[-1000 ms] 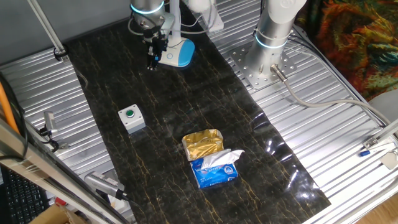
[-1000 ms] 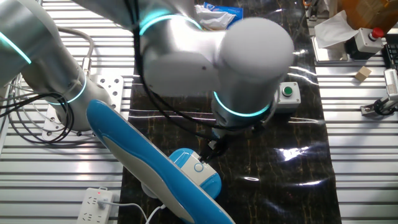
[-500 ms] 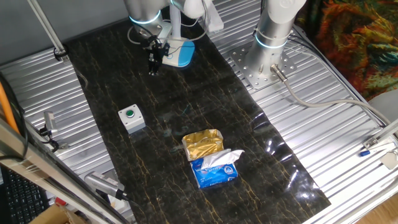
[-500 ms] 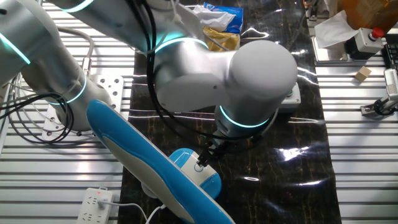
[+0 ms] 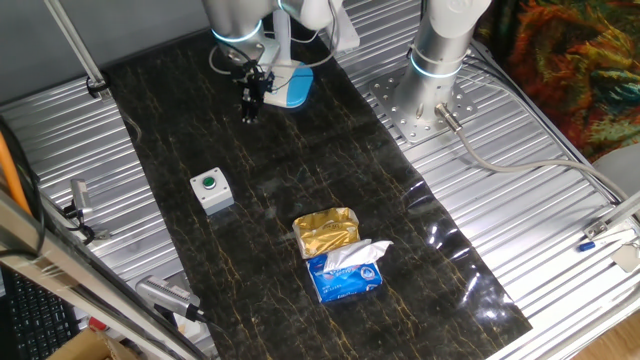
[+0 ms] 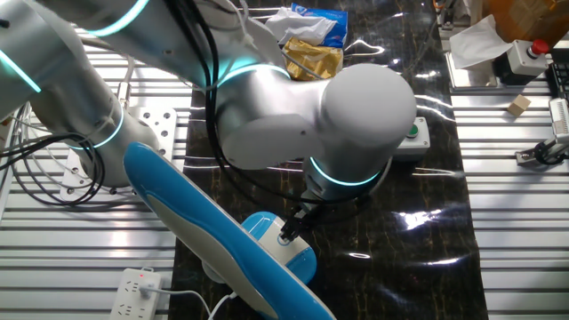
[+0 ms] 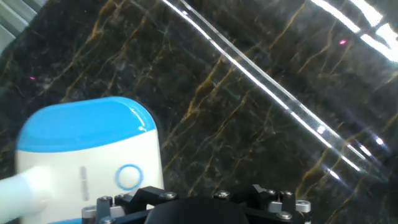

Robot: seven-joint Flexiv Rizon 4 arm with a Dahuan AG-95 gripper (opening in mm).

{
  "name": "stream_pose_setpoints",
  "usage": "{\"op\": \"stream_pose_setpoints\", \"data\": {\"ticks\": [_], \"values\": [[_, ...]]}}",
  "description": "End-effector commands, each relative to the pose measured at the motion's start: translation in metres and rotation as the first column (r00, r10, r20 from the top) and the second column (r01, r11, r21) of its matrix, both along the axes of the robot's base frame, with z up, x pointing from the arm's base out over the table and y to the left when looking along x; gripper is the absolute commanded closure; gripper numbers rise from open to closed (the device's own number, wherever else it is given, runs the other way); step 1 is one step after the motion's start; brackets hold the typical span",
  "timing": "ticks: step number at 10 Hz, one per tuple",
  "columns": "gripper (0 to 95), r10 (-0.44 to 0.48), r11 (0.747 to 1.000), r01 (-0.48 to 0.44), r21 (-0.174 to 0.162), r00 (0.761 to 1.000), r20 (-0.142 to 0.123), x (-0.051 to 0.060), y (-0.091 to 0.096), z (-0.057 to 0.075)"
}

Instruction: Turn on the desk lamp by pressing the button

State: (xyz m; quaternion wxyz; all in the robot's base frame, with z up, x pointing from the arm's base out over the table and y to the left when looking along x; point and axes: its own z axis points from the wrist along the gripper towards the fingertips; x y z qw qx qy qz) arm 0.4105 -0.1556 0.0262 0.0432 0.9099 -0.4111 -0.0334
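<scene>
**A:** Where is the claw [image 5: 250, 108] at this moment?

**B:** It hangs low at the far end of the table [image 5: 300, 200], pointing down at the dark marbled sheet. In one fixed view it sits just beside the desk lamp [image 5: 287, 85], at the edge of the lamp's flat base.

**A:** And from the other side?

**B:** In the other fixed view the big grey wrist hides most of it. Only the dark tip of the claw [image 6: 289, 233] shows, right over the white top of the desk lamp [image 6: 283, 249] base, close to the round button [image 6: 284, 239]. I cannot tell whether it touches.

**A:** Are the fingers apart or together?

**B:** I cannot tell. No view shows the fingertips clearly. The hand view shows only the black mount with its screws along the bottom edge.

**A:** What does the hand view show of the lamp?

**B:** The desk lamp [image 7: 87, 155] base fills the lower left, blue rim around a white centre, with the ring-shaped button [image 7: 129, 177] just in front of the claw's mount.

**A:** Anything else nearby?

**B:** Well apart from the claw, toward the near end, a small grey box with a green button [image 5: 211, 190]. Farther on, a gold packet [image 5: 325, 232] touches a blue tissue pack [image 5: 347, 271]. The grey robot pedestal [image 5: 425, 100] stands off to the lamp's far side from the claw.
</scene>
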Motion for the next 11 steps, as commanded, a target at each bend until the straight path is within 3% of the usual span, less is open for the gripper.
{"op": "stream_pose_setpoints", "data": {"ticks": [1, 4, 5, 11], "values": [[0.0, 0.001, 1.000, -0.001, 0.000, 1.000, 0.002, -0.001, -0.001, -0.003], [0.0, 0.003, 1.000, -0.003, 0.000, 1.000, 0.013, -0.007, 0.000, -0.015], [0.0, -0.011, 1.000, 0.011, -0.007, 1.000, 0.000, -0.009, 0.001, -0.018], [0.0, -0.027, 1.000, 0.027, 0.005, 0.999, 0.028, -0.018, -0.003, -0.009]]}}
